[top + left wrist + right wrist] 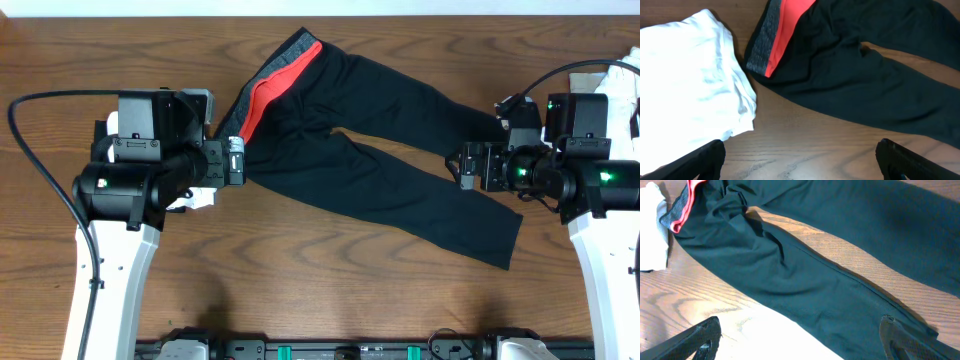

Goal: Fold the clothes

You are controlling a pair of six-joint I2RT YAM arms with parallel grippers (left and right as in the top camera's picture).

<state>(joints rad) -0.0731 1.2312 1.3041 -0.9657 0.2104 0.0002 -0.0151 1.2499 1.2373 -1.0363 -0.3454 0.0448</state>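
Note:
The clothes here are chiefly long black trousers [390, 170], spread flat across the wooden table [300, 270]. Their grey-and-red waistband [270, 85] lies at the upper left and both legs run to the right. My left gripper [240, 160] stands open beside the waistband, over bare wood [800, 150], with nothing between its fingers [702, 160]. My right gripper [455, 165] is open above the legs. In the right wrist view one finger [902, 337] hangs over the black trousers [815, 280] and the other over wood. A white garment [690, 80] lies left of the waistband [772, 40].
The white garment [195, 198] sits mostly hidden under the left arm and shows at the far end of the right wrist view [652, 230]. Another white cloth [612, 76] lies at the back right, behind the right arm. Black cables loop at both sides.

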